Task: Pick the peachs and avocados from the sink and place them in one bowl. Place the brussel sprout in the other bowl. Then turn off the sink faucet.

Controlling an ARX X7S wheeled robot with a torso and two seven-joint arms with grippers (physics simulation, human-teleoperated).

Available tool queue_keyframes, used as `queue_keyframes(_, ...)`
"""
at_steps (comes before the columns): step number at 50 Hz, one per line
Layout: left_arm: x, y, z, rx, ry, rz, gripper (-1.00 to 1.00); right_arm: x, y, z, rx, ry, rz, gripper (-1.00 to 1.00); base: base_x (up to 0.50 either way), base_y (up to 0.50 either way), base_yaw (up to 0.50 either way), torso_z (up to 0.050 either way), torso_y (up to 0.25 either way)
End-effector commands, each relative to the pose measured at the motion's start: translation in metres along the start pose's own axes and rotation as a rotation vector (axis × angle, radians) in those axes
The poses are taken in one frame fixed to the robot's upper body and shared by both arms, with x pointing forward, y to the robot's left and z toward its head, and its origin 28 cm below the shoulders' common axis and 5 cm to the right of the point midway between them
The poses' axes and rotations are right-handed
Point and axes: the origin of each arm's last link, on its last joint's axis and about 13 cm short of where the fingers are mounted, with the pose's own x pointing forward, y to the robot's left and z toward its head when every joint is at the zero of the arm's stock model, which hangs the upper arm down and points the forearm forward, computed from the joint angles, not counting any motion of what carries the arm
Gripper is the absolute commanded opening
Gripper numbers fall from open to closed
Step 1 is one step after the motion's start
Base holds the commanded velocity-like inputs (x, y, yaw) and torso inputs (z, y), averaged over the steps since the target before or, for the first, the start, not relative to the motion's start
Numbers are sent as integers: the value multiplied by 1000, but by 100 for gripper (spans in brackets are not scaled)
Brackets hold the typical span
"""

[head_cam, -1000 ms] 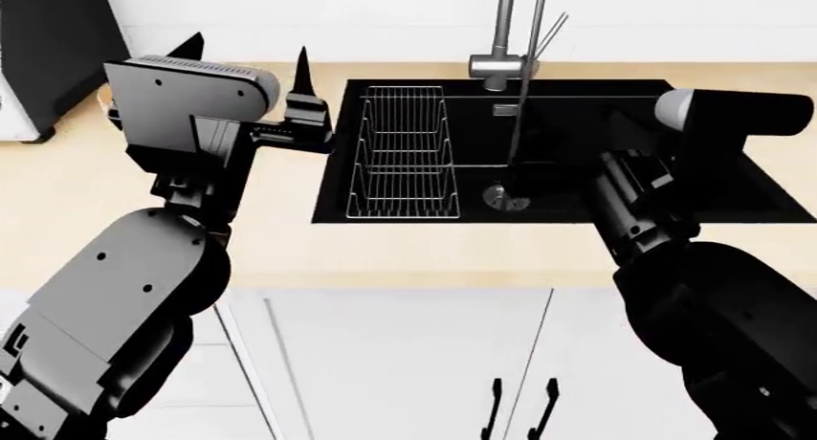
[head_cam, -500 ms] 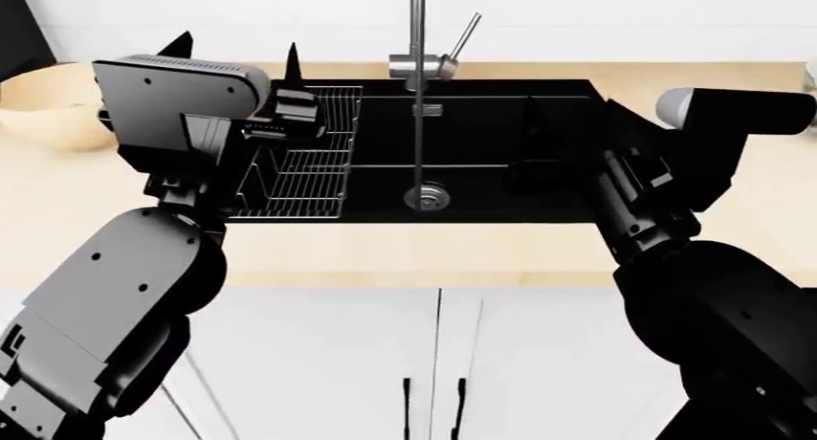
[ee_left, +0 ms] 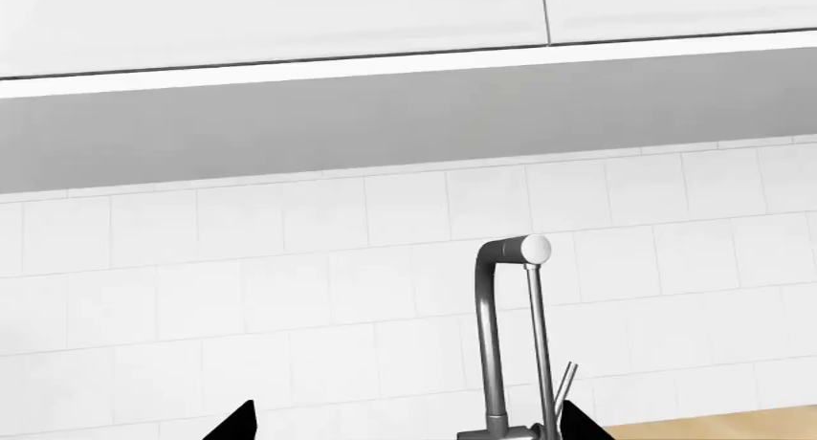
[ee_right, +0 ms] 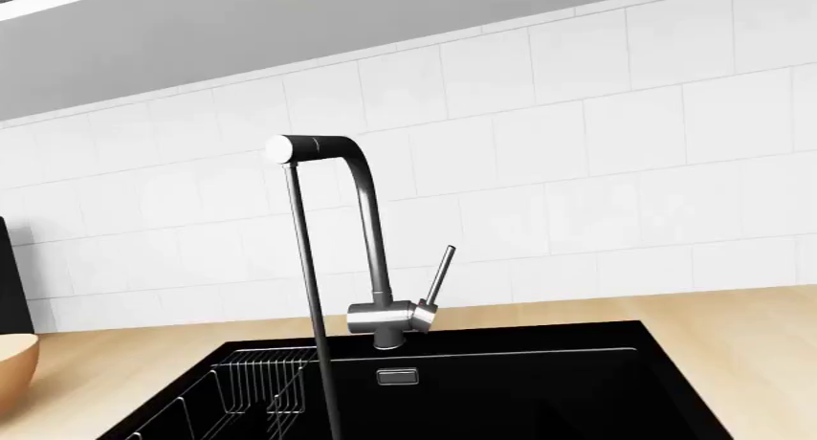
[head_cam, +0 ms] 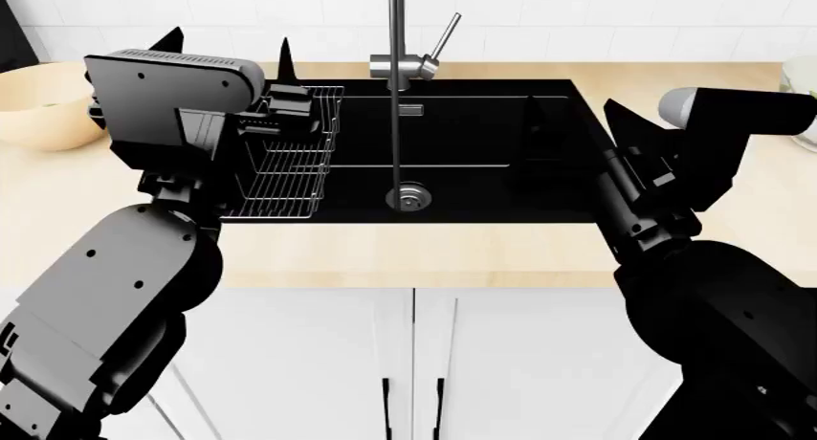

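The black sink (head_cam: 485, 134) lies ahead with a steel drain (head_cam: 408, 197) and a wire rack (head_cam: 291, 158) at its left end. No peachs, avocados or brussel sprout show in it. The steel sink faucet (head_cam: 397, 65) stands behind, its thin lever (head_cam: 442, 34) tilted up to the right, and a thin stream of water (head_cam: 398, 143) falls to the drain. My left gripper (head_cam: 230, 46) is open above the rack. My right gripper (head_cam: 572, 122) is open over the basin's right end. In the left wrist view the faucet (ee_left: 492, 344) rises between my open fingertips (ee_left: 237, 423).
A tan bowl (head_cam: 38, 105) sits on the wooden counter (head_cam: 383, 253) at far left, also seen as the tan bowl (ee_right: 13, 363) in the right wrist view. A pale rim (head_cam: 805, 77) shows at the right edge. White cabinet doors (head_cam: 408, 363) are below, and a tiled wall (ee_right: 575, 124) is behind.
The view has swung so the sink and faucet slid left and now sit centred. The tan bowl came partly into view at left. Both arms hold the same pose, grippers open.
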Motion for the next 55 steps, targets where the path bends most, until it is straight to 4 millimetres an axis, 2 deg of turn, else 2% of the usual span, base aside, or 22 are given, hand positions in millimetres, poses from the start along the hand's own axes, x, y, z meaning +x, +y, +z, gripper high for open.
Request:
queue_keyframes(1,3,2,1,16,6,22,100,4,-1,0,-1,10,-2,100,0,0,0,0,0)
queue_keyframes(5,10,5,-4,62,74,37,100,17,-5,1,-16,34,-13,100,0,0,0,0,0)
queue_keyframes(9,30,12,-8,69,113,52,100,41,-12,2,-50,71,-28,100,0,0,0,0,0)
queue_keyframes(18,93,23,-32,88,190,80,100,128,-31,-6,-45,170,-61,100,0,0,0,0,0)
queue_keyframes(23,122,25,-45,84,211,102,100,161,-34,-11,-56,207,-80,100,0,0,0,0,0)
queue_keyframes(43,121,26,-48,48,345,156,100,162,-16,-18,-110,313,-163,100,3,0,0,0,0)
queue_keyframes(55,123,27,-44,42,330,159,100,163,-12,-20,-135,313,-183,100,477,0,0,0,0)
